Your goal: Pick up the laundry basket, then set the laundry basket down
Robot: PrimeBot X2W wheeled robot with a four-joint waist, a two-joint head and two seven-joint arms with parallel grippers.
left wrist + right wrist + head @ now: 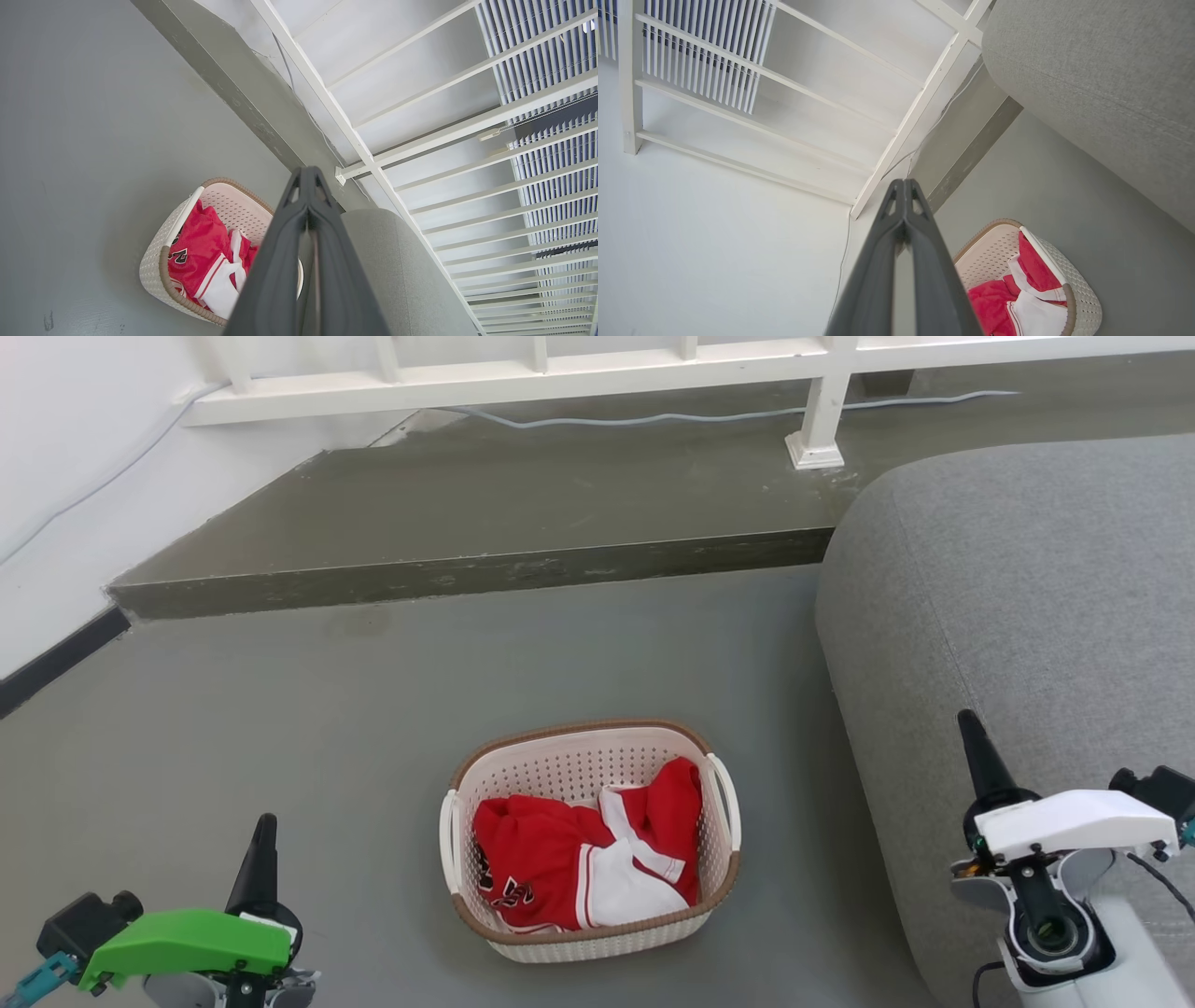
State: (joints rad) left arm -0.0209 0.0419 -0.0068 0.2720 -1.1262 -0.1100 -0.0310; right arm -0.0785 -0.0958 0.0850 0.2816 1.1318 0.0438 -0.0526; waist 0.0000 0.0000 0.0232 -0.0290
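Observation:
The laundry basket (586,761) stands on the grey floor, oval, cream-white with perforated walls, a brown rim and white side handles. Red and white clothing (579,859) lies bunched inside it. My left gripper (264,829) is low at the left, well apart from the basket, fingers together and holding nothing. My right gripper (967,723) is at the right, over the sofa's edge, also shut and empty. The basket (159,261) lies to the left of the shut left gripper (308,175) in the left wrist view, and the basket (1083,294) sits lower right of the shut right gripper (903,185) in the right wrist view.
A grey fabric sofa (1018,607) fills the right side, close to the basket. A raised dark step (485,513) crosses behind, with a white railing (822,420) and a pale cable (653,418) on it. A white wall (56,504) closes the left.

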